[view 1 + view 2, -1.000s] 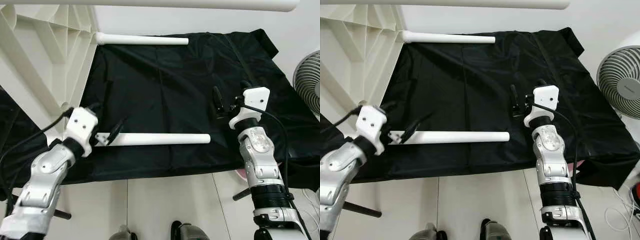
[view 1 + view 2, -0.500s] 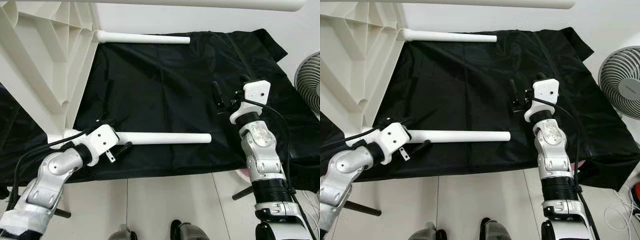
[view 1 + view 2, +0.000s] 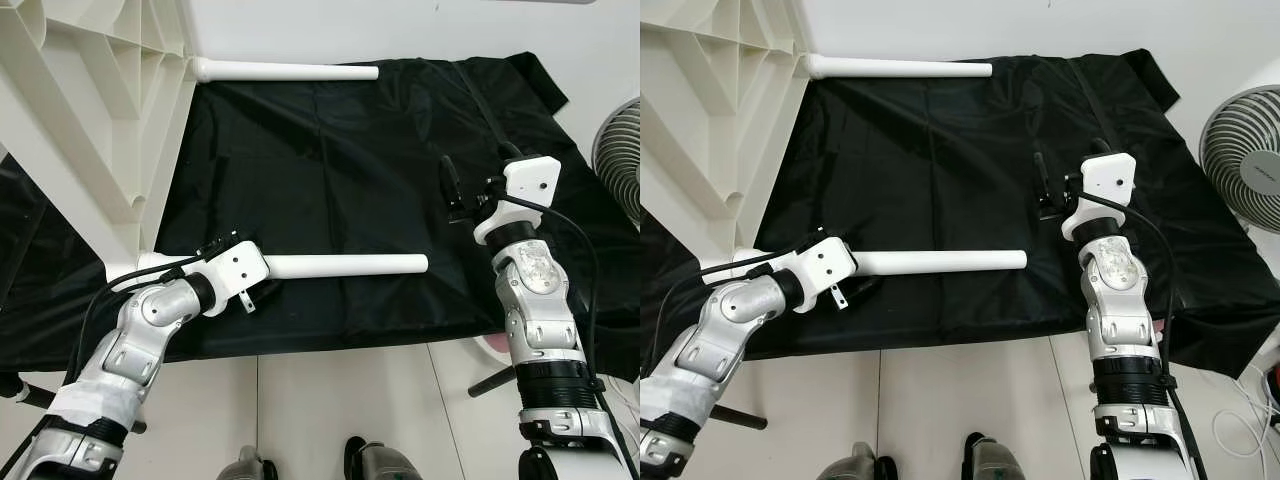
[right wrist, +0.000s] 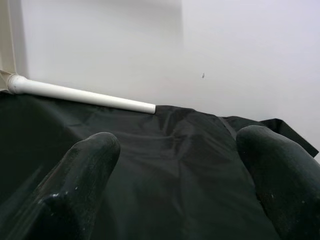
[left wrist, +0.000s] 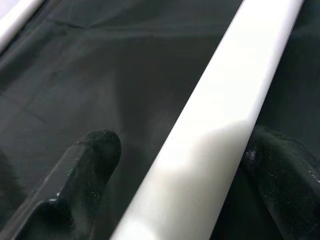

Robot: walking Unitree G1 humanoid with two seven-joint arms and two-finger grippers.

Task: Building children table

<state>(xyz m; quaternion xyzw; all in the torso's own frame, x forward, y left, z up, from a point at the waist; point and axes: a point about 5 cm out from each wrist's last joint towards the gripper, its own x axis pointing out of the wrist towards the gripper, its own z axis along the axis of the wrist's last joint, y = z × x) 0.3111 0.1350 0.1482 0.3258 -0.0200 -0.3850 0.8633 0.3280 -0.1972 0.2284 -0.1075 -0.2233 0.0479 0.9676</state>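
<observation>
From the left eye view, a white plastic tabletop [image 3: 75, 120] stands tipped on its edge at the robot's left, its ribbed underside facing out over a black cloth [image 3: 340, 170] spread over a table. 2 white legs run out from it over the cloth: the far leg [image 3: 285, 71] near the wall and the near leg [image 3: 345, 265] close to the robot. The left claw [image 3: 262, 290] sits at the near leg just beside the tabletop's corner, its white wrist block lying over the leg. The right claw [image 3: 452, 190] hovers over the cloth, well apart from both legs. A fan [image 3: 618, 155] stands at the right edge.

The right eye view gives the same layout. The near leg [image 3: 940, 262] ends free on the cloth, and the right claw [image 3: 1043, 188] points toward the wall, holding nothing. Pale floor tiles [image 3: 970, 400] show below the cloth's edge.

In the left wrist view, the near leg [image 5: 215, 130] runs straight between the 2 black fingers [image 5: 85, 170]. One finger touches the leg's side; the other stands apart from it with cloth showing in the gap, so the left claw straddles the leg without being closed on it.

In the right wrist view, the 2 black fingers [image 4: 87, 175] stand wide apart with only cloth between them. Beyond them the far leg [image 4: 80, 95] lies along the white wall [image 4: 200, 50].
</observation>
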